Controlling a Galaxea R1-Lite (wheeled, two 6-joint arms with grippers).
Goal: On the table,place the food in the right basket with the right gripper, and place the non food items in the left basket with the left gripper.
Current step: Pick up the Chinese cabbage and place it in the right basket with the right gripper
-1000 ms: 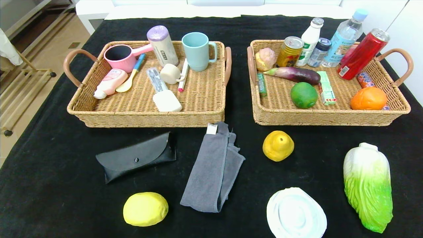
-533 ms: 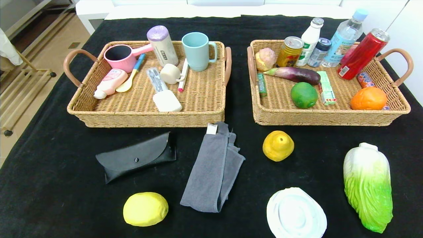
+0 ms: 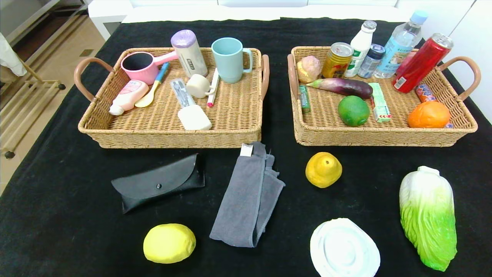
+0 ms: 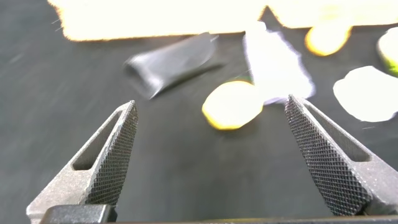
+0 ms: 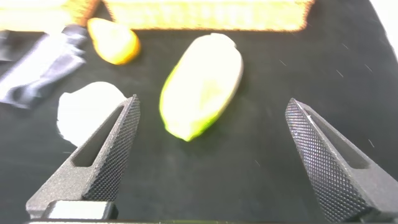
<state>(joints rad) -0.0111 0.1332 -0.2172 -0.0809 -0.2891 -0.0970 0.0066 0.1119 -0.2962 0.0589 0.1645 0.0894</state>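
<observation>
You see the cabbage point(image 5: 202, 84) lying on the cloth beyond and between the spread right gripper point(image 5: 211, 155) fingers, nothing held. The lemon point(image 4: 233, 104) lies beyond the left gripper point(image 4: 211, 155), fingers likewise spread wide, empty.

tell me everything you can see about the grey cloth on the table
The grey cloth is a soft towel-like fabric folded into a long loose strip, lying flat on the black table between the black case and the yellow pear-shaped fruit. A small white tag sits at its far end, which reaches the left basket's front corner. Its near end is folded over and rounded. Neither gripper touches it.
</observation>
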